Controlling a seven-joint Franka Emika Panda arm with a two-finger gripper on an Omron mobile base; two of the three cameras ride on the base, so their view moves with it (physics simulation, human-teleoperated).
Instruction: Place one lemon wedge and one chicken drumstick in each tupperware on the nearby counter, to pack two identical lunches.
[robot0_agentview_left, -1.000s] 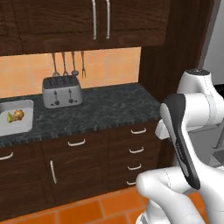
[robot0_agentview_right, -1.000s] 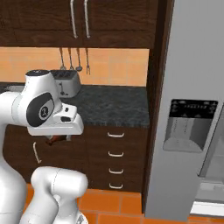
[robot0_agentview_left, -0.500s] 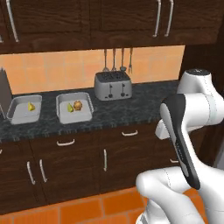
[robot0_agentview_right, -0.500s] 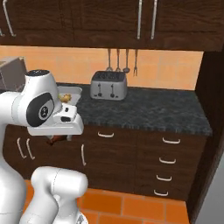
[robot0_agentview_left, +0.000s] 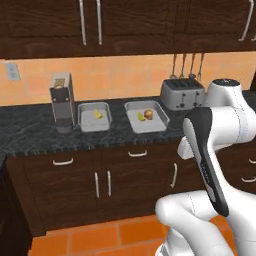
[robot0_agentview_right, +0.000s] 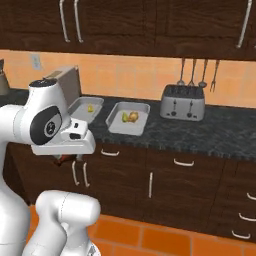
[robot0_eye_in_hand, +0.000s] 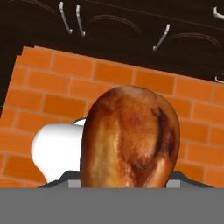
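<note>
Two light-grey tupperware stand side by side on the marbled counter (robot0_agentview_left: 30, 131). In the left tupperware (robot0_agentview_left: 83, 125) (robot0_agentview_right: 76, 106) lies one lemon wedge (robot0_agentview_left: 99, 114) (robot0_agentview_right: 90, 107). The right tupperware (robot0_agentview_left: 161, 123) (robot0_agentview_right: 114, 125) has a lemon wedge (robot0_agentview_left: 140, 116) (robot0_agentview_right: 124, 118) and a chicken drumstick (robot0_agentview_left: 148, 114) (robot0_agentview_right: 133, 117). My gripper (robot0_agentview_right: 66, 158) hangs below counter height in front of the drawers, shut on a second browned drumstick (robot0_eye_in_hand: 130, 138) that hides the fingertips in the hand view.
A silver toaster (robot0_agentview_left: 182, 93) (robot0_agentview_right: 183, 102) stands right of the containers, with utensils hung on the wall above it. Left of them stands a tall grey appliance (robot0_agentview_left: 62, 102). Dark drawers and cupboard doors run under the counter, above an orange tiled floor (robot0_eye_in_hand: 65, 74).
The whole picture has shifted: the base has turned to the left, so toaster and containers slid rightward in view and the second container and grey appliance appeared. The arm's pose is unchanged.
</note>
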